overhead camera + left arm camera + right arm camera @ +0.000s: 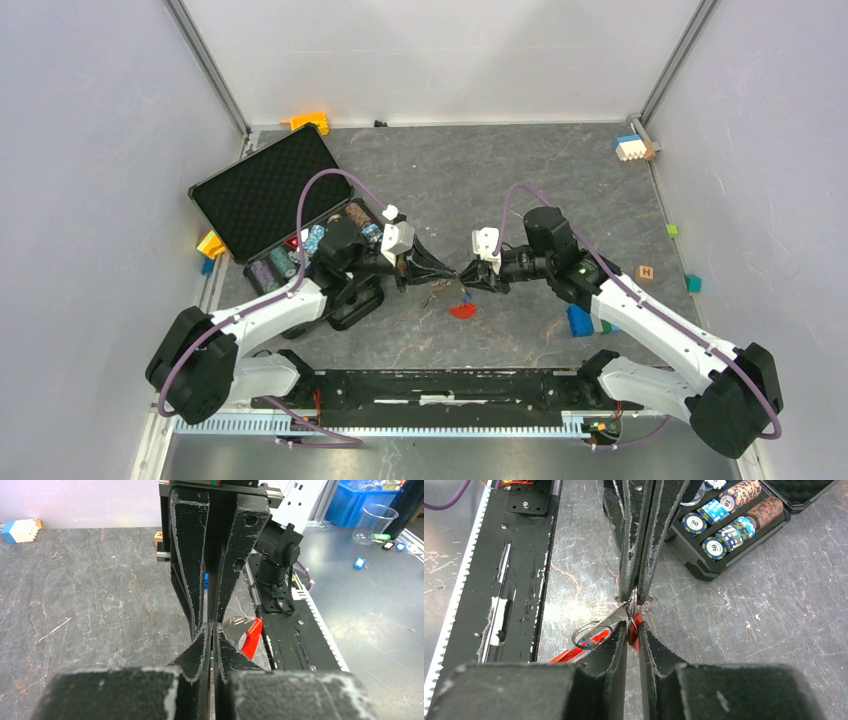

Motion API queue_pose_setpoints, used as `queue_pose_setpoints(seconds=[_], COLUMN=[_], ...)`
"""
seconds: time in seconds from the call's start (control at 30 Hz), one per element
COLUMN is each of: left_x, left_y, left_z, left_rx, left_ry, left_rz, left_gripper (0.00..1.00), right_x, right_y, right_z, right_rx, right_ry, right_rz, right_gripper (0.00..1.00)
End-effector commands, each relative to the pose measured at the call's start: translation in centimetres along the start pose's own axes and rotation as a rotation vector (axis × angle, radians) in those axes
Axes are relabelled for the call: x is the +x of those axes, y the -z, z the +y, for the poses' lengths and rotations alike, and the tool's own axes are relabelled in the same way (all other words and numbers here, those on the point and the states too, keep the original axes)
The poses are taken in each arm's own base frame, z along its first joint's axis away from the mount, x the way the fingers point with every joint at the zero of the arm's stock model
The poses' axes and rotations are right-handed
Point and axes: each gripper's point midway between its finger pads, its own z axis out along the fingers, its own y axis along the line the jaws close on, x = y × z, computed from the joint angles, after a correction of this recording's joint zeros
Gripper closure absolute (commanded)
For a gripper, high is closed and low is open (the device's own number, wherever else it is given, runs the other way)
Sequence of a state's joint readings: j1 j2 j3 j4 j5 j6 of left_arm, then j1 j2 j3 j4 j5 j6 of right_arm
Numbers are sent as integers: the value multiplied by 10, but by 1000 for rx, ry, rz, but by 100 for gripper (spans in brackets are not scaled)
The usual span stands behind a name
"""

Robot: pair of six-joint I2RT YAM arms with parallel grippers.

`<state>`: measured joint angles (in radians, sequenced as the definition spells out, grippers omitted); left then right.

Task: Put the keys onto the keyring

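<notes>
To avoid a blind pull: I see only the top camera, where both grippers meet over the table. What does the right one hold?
Observer: In its wrist view, the red key sits pinched between the fingers of the right gripper.
Operator: And the left one?
Observer: The left gripper is shut on the silvery end of the keyring, tip to tip with the right.

left arm (262, 308), right arm (655, 325): white links, black joints | cables (335, 172): purple | fingers (192, 660): black, white-scuffed edges
</notes>
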<state>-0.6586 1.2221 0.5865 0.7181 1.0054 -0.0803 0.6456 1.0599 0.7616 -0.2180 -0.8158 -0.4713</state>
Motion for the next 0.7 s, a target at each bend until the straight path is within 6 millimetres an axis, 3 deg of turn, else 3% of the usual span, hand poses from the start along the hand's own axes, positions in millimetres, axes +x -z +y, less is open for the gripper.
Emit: queue_pose_setpoints(seconds=[0.0,0.67], left_x=[-12,-9], left_y=[0,-1], left_z=[-8,-14], left_rx=[46,110], left_ry=[-47,-123], left_rz=[-44,-61], left_gripper=[98,98], right_x=[-8,-11], right_y=[0,-1], right_z=[1,22], right_rx=[-12,-103], right_ry=[18,8], right_rz=[-34,-85], right_gripper=[82,80])
